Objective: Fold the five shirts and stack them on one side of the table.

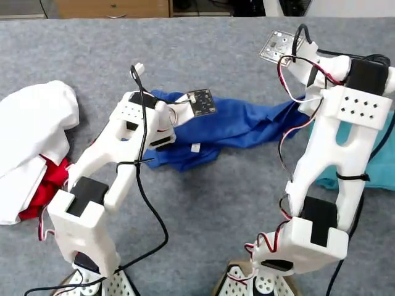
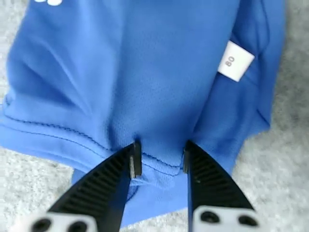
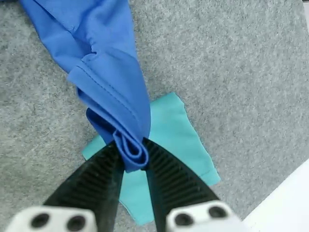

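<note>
1. The grey felt-covered table (image 1: 216, 234) carries no finished stack, so I judge the task to be at an early stage.
2. A crumpled white cotton shirt (image 1: 31, 135) lies heaped at one end, unfolded.
3. The long royal-blue jersey shirt (image 1: 247, 126) is the one in hand. It is stretched across the middle between both arms, bunched rather than flat.
4. A teal shirt (image 1: 379, 163) lies at the opposite end under the right arm. Whether it is properly folded I cannot tell.
5. A red shirt (image 1: 46, 185) peeks from beneath the white heap, unfolded.
6. The right gripper (image 3: 131, 154) is clamped on a gathered edge of the blue shirt.
7. The left gripper (image 2: 159, 157) has its jaws apart, straddling the blue hem.
</note>
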`<action>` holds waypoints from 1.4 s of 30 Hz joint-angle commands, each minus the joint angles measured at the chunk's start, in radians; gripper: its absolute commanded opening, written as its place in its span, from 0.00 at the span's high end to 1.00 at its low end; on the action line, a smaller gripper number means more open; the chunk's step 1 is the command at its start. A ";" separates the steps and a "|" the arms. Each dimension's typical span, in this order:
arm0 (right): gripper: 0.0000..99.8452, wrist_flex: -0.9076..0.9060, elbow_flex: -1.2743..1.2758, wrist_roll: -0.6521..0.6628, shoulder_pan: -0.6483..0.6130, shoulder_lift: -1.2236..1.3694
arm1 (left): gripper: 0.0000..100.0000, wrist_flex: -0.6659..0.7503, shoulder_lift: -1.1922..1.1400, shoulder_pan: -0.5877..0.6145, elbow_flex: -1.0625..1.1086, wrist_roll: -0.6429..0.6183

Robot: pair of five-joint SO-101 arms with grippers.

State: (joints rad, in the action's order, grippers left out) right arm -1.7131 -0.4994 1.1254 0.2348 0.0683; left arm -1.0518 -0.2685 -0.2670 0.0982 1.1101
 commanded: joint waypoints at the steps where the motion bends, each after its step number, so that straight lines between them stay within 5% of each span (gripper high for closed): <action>1: 1.00 -0.003 0.001 -0.011 0.010 -0.039 | 0.84 -0.086 0.012 -0.002 -0.066 0.040; 11: 1.00 -0.003 0.001 -0.011 0.010 -0.039 | 0.85 0.041 0.002 0.028 -0.008 0.046; 17: 1.00 -0.003 0.001 -0.011 0.008 -0.039 | 0.98 0.046 -0.028 0.026 -0.012 0.054; 24: 1.00 -0.003 -0.001 -0.011 0.008 -0.041 | 0.98 0.037 -0.036 0.037 -0.069 0.048; 34: 1.00 -0.003 -0.012 -0.009 0.010 -0.048 | 0.98 -0.196 0.191 0.038 -0.173 0.052; 42: 1.00 -0.003 -0.170 -0.008 0.008 -0.047 | 0.98 -0.203 0.392 0.078 -0.173 0.046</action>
State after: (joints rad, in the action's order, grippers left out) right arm -1.7131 -0.5762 1.1254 0.2348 0.0683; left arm -1.2697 0.0230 -0.2225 -0.0276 1.1592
